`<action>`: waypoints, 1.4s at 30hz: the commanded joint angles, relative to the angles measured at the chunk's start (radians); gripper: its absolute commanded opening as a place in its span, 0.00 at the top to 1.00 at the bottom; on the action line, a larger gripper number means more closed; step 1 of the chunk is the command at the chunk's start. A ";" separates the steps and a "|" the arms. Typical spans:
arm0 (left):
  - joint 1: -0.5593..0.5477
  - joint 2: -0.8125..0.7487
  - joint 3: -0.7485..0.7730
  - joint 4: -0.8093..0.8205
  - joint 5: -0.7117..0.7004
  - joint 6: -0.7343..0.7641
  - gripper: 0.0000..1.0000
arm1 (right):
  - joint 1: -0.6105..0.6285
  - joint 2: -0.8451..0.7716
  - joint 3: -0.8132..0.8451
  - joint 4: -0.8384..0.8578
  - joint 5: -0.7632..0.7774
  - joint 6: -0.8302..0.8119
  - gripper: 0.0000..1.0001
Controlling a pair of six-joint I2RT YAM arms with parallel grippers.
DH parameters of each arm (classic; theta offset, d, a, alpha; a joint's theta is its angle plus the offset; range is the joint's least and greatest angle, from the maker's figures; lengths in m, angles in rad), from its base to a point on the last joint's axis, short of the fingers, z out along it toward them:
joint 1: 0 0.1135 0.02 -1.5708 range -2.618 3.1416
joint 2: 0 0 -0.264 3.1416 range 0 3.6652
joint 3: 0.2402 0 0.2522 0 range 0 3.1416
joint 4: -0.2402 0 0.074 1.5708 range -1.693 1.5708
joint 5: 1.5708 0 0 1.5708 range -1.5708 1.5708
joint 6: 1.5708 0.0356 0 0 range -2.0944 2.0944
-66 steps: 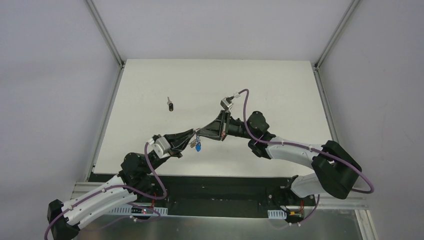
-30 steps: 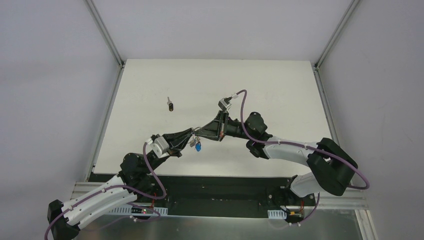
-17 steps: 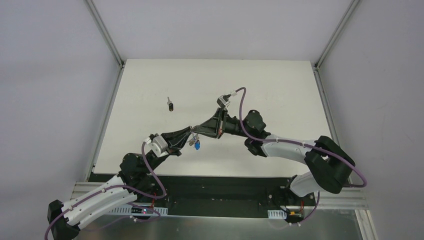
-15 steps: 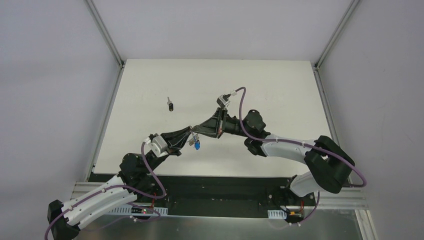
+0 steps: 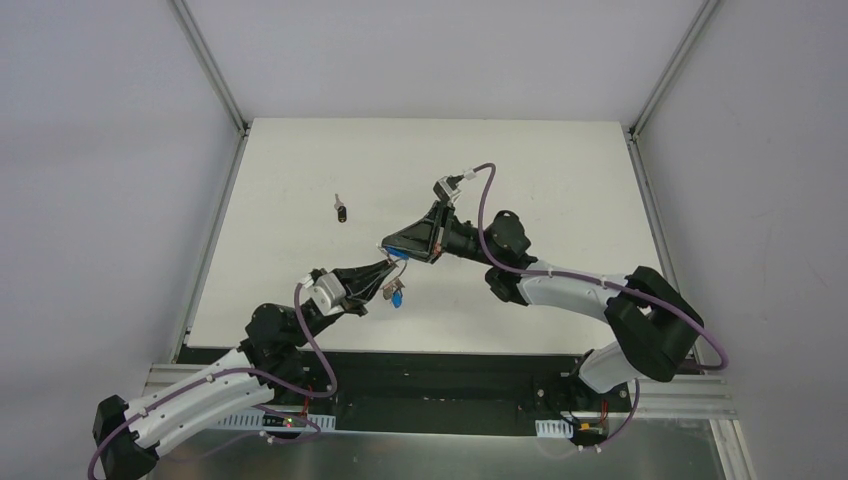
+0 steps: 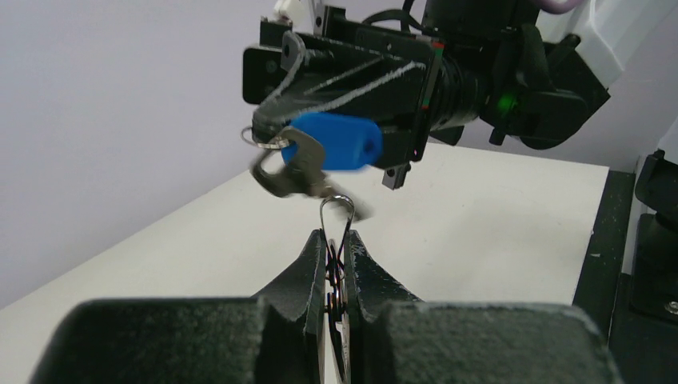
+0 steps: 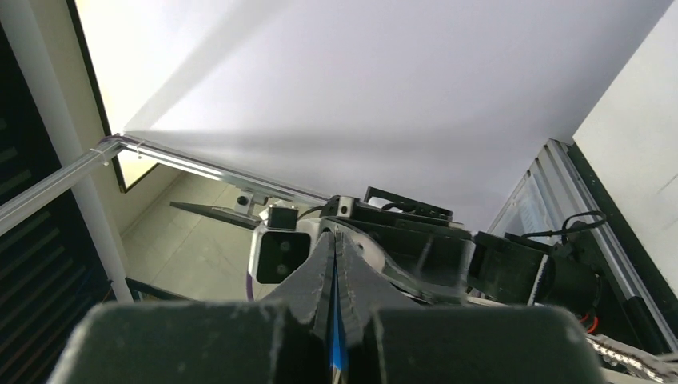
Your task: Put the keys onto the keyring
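A white tabletop (image 5: 560, 160) is stretching out beneath and beyond the right pincer (image 5: 386, 247). Plain pale grey walls (image 5: 100, 200) are closing it in behind the pincer and to both sides. Aluminium posts (image 5: 210, 65) are rising at the far corners, well beyond it. Nearer than the pincer, a black strip (image 5: 450, 365) and a metal rail (image 5: 165, 378) are edging the table under soft, even light.

Right pincer (image 7: 334, 244) clamped on a sliver of blue key (image 7: 337, 350), left arm (image 7: 280, 252) just beyond, white wall (image 7: 400, 80) above
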 commanded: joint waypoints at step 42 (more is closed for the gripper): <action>-0.011 -0.047 0.003 0.007 -0.055 0.020 1.00 | 0.076 -0.395 -0.014 -0.725 0.146 -0.544 1.00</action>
